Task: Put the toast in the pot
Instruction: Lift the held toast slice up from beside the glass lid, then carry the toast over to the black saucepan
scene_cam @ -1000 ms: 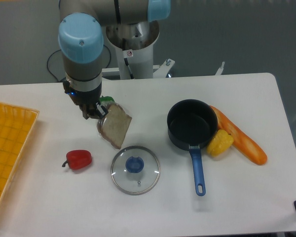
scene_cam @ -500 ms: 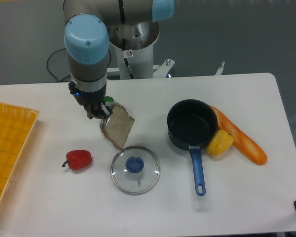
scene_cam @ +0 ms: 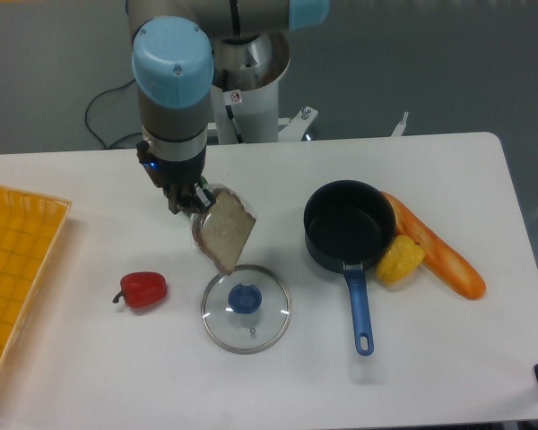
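Note:
A tan slice of toast (scene_cam: 226, 231) with a darker crust hangs tilted above the table, its lower corner pointing down near the glass lid. My gripper (scene_cam: 195, 199) is shut on the toast's upper left edge, under the arm's blue-capped wrist. The pot (scene_cam: 348, 226), dark and round with a long blue handle (scene_cam: 360, 306), stands to the right of the toast, well apart from it. The pot's inside shows dark with nothing in it.
A round glass lid with a blue knob (scene_cam: 246, 307) lies just below the toast. A red pepper (scene_cam: 143, 288) sits to the left. A yellow pepper (scene_cam: 400, 258) and an orange baguette (scene_cam: 434, 244) lie against the pot's right side. An orange tray (scene_cam: 18, 269) is at the left edge.
The arm has carried the toast to the right, toward the pot. The pot, lid and other items have stayed put.

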